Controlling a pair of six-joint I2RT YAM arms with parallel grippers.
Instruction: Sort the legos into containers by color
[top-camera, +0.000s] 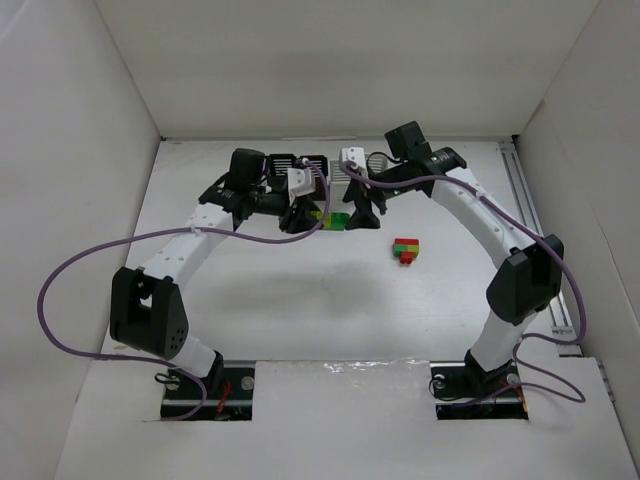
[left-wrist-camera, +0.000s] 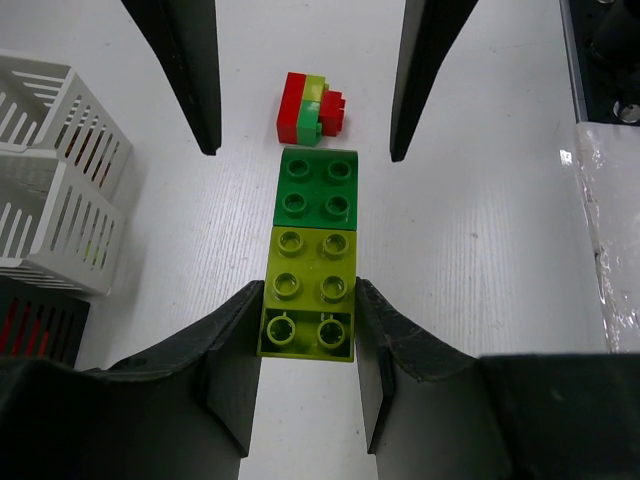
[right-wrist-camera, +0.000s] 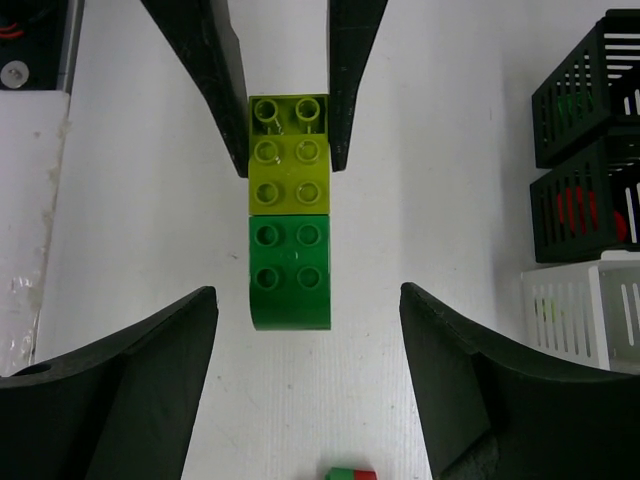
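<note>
Left gripper nearly closed, clamping yellow-green plastic brick by its sides. Dark green plastic brick butts against its end. Both are held in air above white table, toward far edge. Right gripper wide open, 2 fingers straddling dark green brick, no contact.

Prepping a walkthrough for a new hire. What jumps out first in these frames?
The two arms meet nose to nose over two bricks set end to end. The left gripper is shut on the yellow-green brick, and the right gripper stands open around the dark green brick without touching it. A small red and green stack sits alone to the right, with the black baskets and white baskets behind the grippers.
</note>
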